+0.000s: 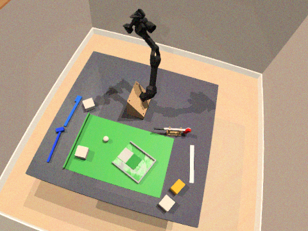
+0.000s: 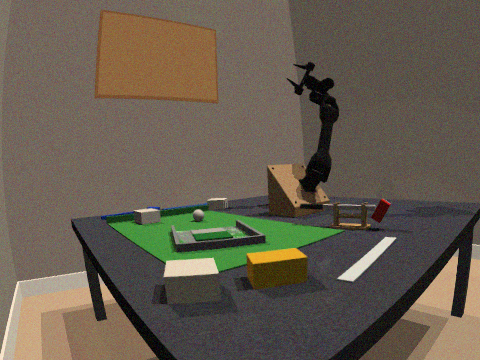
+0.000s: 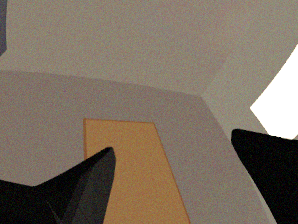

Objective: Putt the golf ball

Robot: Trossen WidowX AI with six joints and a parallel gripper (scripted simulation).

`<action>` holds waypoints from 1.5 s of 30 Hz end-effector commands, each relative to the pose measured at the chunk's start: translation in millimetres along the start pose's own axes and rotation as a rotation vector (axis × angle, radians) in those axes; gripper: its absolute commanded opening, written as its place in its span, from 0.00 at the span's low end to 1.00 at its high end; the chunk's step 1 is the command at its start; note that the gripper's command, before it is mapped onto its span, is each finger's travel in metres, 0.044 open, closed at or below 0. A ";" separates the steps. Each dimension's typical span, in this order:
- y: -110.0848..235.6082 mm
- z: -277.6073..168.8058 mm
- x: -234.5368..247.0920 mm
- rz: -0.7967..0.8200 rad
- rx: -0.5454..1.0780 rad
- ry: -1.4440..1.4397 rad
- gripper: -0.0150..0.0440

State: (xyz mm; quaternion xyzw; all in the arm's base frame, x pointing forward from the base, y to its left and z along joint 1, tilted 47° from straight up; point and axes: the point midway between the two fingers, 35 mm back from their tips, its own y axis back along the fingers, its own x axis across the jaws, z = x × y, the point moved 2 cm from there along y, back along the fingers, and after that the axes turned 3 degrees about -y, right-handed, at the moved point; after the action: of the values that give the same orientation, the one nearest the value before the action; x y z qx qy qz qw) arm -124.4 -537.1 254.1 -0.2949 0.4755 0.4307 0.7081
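The red putter (image 1: 187, 130) (image 2: 381, 210) lies across a small wooden stand (image 1: 173, 131) (image 2: 350, 216) on the dark table, just right of the green mat (image 1: 96, 128) (image 2: 290, 235). The white golf ball (image 1: 106, 138) (image 2: 198, 215) rests on the mat. The raised green (image 1: 134, 162) (image 2: 212, 235) sits inside a grey frame, with a pale ramp (image 1: 125, 155) on the side toward the ball. My gripper (image 1: 132, 20) (image 2: 296, 75) (image 3: 174, 145) is open and empty, raised high above the arm's base and pointing at the wall, far from the putter.
Two blue putters (image 1: 73, 110) (image 1: 54, 144) lie left of the mat. White blocks (image 1: 88, 103) (image 1: 81, 151) (image 1: 167, 203) (image 2: 192, 280), a yellow block (image 1: 177, 186) (image 2: 276, 267) and a white strip (image 1: 192, 163) (image 2: 367, 258) lie about. A wooden wedge (image 1: 138, 101) (image 2: 287, 192) holds the arm's base.
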 end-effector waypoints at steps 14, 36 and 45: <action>-177.9 78.6 4.4 0.035 -0.216 -0.198 1.00; -344.0 342.4 141.1 0.497 -0.507 -0.456 1.00; -320.8 476.0 221.9 0.803 -0.631 -0.454 1.00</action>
State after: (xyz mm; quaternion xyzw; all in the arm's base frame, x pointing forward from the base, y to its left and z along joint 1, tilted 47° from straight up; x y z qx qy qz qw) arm 391.6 -268.4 239.3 -0.2053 0.2335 0.8107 0.4961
